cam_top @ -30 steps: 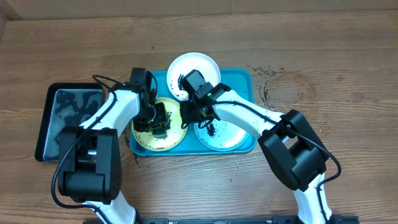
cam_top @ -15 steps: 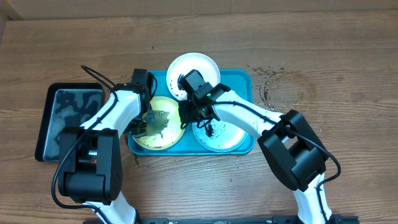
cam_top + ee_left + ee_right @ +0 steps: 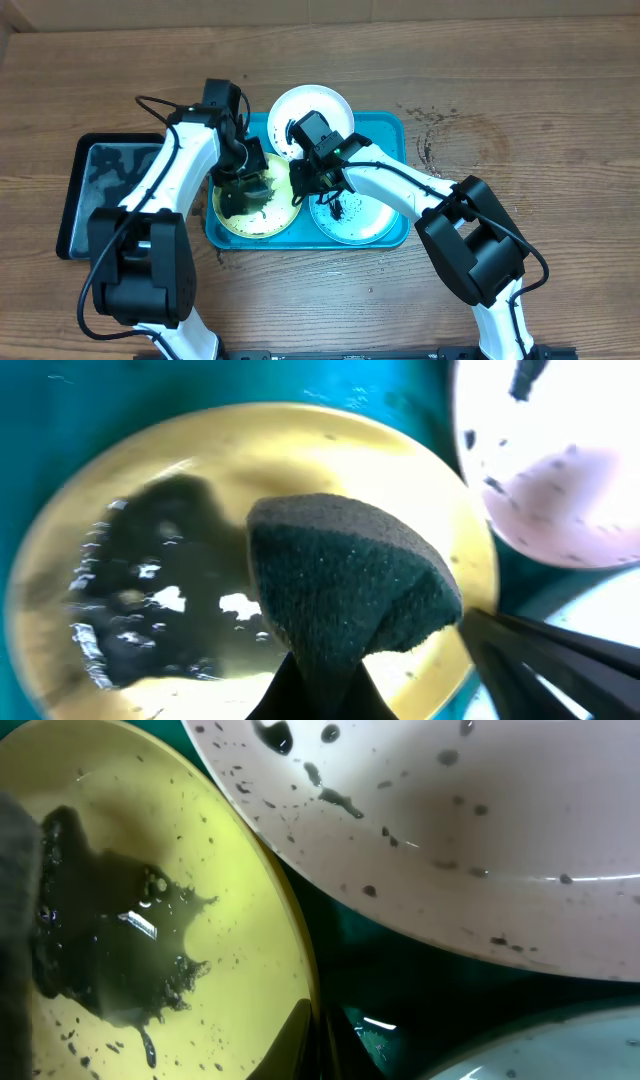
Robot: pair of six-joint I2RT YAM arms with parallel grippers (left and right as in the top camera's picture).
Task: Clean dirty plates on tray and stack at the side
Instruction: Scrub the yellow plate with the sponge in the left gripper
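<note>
Fingertips hidden — the left gripper point(image 3: 243, 186) clamps the sponge point(image 3: 345, 585) over the yellow plate point(image 3: 150, 480); right gripper point(image 3: 304, 181) at its rim, jaws unreadable.

The tray point(image 3: 385, 135) was turquoise-blue. On it, the white plate point(image 3: 320, 105) carried scattered black specks and a few larger dark blots. The yellow-green plate point(image 3: 262, 218) bore a broad, murky grey-black wet smear with glints of white, plus fine dark flecks toward its rim. The light blue plate point(image 3: 365, 218) showed a small black smudge and specks. The sponge point(image 3: 345, 585) was dark, near-black with a greenish cast and a coarse speckled texture. The smaller tray point(image 3: 70, 200) was black, its inside mottled grey. The worktop point(image 3: 520, 90) was brown wood grain, dotted with dark specks beside the turquoise rim.
</note>
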